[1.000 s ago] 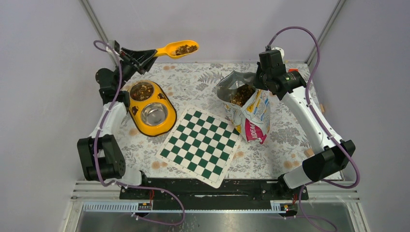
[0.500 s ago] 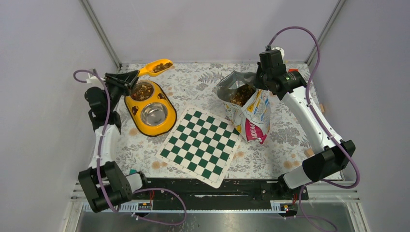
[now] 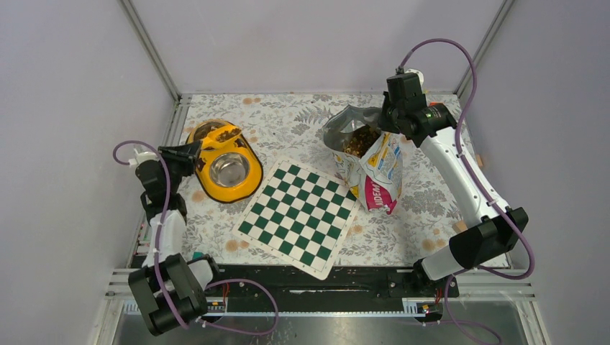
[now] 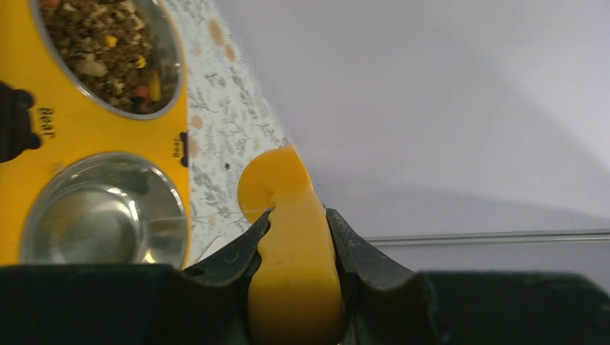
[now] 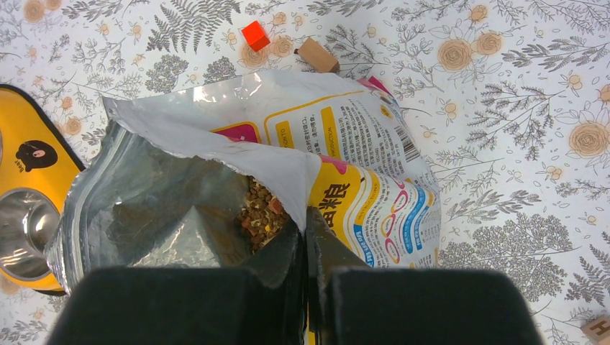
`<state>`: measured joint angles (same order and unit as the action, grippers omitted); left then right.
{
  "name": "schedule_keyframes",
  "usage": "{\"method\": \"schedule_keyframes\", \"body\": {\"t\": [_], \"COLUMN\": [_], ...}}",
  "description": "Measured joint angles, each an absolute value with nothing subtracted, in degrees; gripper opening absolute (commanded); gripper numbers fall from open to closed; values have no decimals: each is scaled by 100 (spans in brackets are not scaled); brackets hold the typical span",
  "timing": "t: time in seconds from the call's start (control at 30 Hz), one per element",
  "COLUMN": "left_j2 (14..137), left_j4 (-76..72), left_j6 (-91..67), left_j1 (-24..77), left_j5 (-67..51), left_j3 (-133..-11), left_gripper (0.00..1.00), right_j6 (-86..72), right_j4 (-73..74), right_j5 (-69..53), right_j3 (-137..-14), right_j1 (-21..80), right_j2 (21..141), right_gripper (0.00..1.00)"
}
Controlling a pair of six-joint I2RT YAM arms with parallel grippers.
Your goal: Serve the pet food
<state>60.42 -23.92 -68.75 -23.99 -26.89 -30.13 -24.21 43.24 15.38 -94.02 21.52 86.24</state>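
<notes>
At the far left, the left gripper (image 3: 193,149) has its fingers clamped on the handle of a yellow scoop (image 3: 221,135). The scoop points right and is raised over the far bowl (image 4: 170,68) of a yellow two-bowl feeder (image 4: 108,136). The scoop carries a load of pet food (image 3: 228,133), small brown kibble. The left wrist view shows more of it heaped inside that far bowl. The near bowl (image 4: 101,223) is bare shiny steel.

Just right of the feeder, a green and white checkered mat (image 3: 298,215) lies flat and turned at an angle on the floral tablecloth (image 3: 431,201).

Right of the mat stands an open food bag (image 3: 378,172), silver inside and printed white, yellow and pink outside. It leans to the near side with its mouth gaping toward the left. Kibble shows deep inside the mouth.

The right gripper (image 5: 305,233) reaches in from the far right, its fingers pressed together and pinching the bag's upper rim.

In the right wrist view, a small red cube (image 5: 255,34) and a tan wooden block (image 5: 317,55) lie on the cloth beyond the bag, close to each other but apart.
</notes>
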Motion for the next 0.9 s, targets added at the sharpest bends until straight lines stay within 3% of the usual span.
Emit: {"method": "schedule_keyframes", "body": {"t": [0.33,0.9], "left_j2": [4952,4908], "left_j4": [-1787,-447], "left_j6": [-6372,-5774], "left_j1": [-2663,-2674], "left_j5": [-2412,-1817], "left_j3": [-2375,-2401], "left_gripper": [0,0], "right_j6": [-2421,-2421], "right_j4": [4418,4429], "right_j5": [1525,1529], "right_j3": [-9485,-9485], "right_j1": [2086,2056], "right_j2": [8676,8676], "right_gripper": [0,0]}}
